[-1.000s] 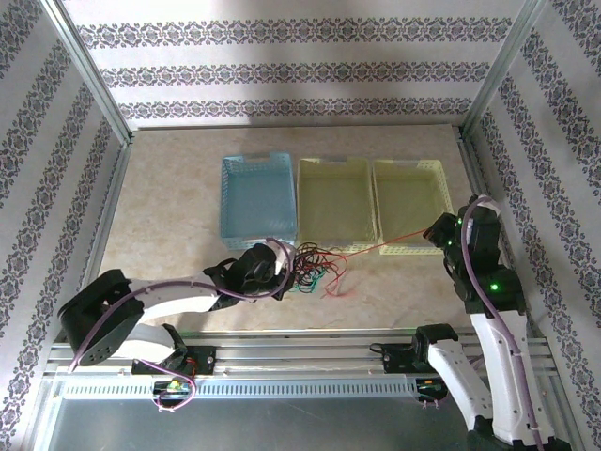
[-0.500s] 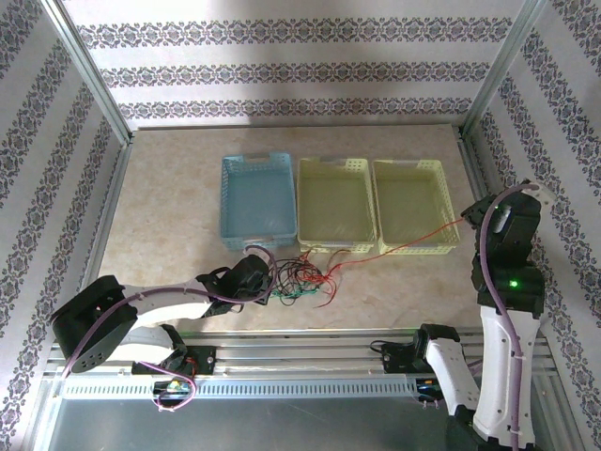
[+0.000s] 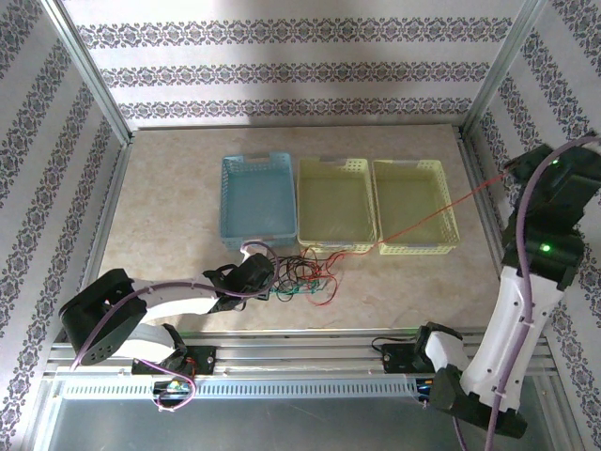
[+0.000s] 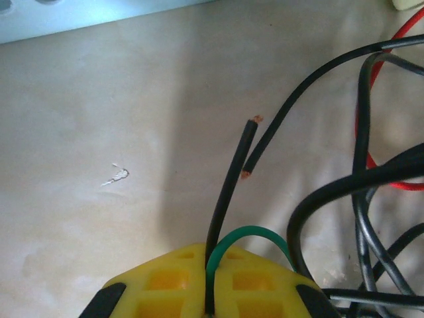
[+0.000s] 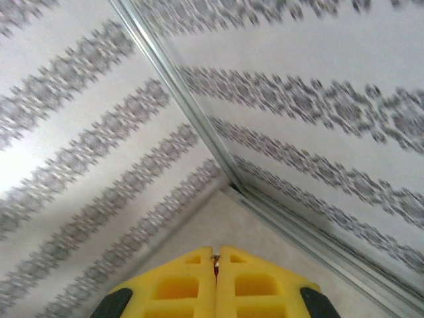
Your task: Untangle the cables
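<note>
Cables: the tangle of cables [image 3: 305, 277] lies on the table [image 3: 169, 207], just in front of the blue basket [image 3: 255, 158] and the middle yellow basket [image 3: 333, 163].
Left claw: the left claw [image 4: 211, 281] sits low at the tangle's left edge, pressed together on a black wire [image 4: 228, 192], with a green wire [image 4: 248, 230] looping into the same seam.
Why held so: it looks like an anchor, pinning the bundle so that it does not slide along when a strand is drawn out.
Right claw: the right claw [image 5: 216, 265] is pinched shut on the tip of the red wire [image 3: 423, 219], lifted high at the far right and facing the wall corner.
Why raised: the red wire runs taut from the tangle up across the right yellow basket [image 3: 408, 163]. The pull probably aims to slip it free of the knot.
Edges: the right arm is close to the side rail [image 3: 474, 178] and the wall, so little travel seems left outward.
Open room: bare table lies left of the blue basket and in front of the yellow baskets.
Risk: the taut wire may drag the tangle against the basket rims.
</note>
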Motion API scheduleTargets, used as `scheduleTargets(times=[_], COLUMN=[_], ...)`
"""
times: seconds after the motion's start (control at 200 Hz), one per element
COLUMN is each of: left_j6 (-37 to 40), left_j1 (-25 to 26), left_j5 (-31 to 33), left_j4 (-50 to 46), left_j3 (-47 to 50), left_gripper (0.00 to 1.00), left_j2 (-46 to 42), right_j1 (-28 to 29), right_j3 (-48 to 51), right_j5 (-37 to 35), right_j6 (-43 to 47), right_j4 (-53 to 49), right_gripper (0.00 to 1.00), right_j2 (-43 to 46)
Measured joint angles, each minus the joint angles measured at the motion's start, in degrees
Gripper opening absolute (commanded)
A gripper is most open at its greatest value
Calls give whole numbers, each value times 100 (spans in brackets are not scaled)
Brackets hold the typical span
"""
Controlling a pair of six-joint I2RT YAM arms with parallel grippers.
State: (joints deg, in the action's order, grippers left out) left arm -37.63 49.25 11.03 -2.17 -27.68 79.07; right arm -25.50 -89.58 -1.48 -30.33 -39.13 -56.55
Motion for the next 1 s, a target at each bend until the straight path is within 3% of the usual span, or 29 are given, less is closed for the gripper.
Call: scheduleTargets(times=[0.215,0.455,0.78,0.999], left_j6=[-146,-166,-162,-166], left_j1=[17,61,101,170], left_j5=[52,184,308,468], left_j4=[0,-181,-481,-645], left_j3=[-24,-256,-538,-664], left_gripper=[0,0,0,0], left_j2=[98,345,588,791], right_j1=[-271,599,1331,1375], right_j3=[-1307,-2352,-4712,-5869], right_j5=[1856,3200,3569,3663], right_j6=[-352,-516,-732,-1344], right_j4=[608,813,898,1285], right_gripper=[0,0,0,0], right_j2=[-826,-1587,-2594,-3331])
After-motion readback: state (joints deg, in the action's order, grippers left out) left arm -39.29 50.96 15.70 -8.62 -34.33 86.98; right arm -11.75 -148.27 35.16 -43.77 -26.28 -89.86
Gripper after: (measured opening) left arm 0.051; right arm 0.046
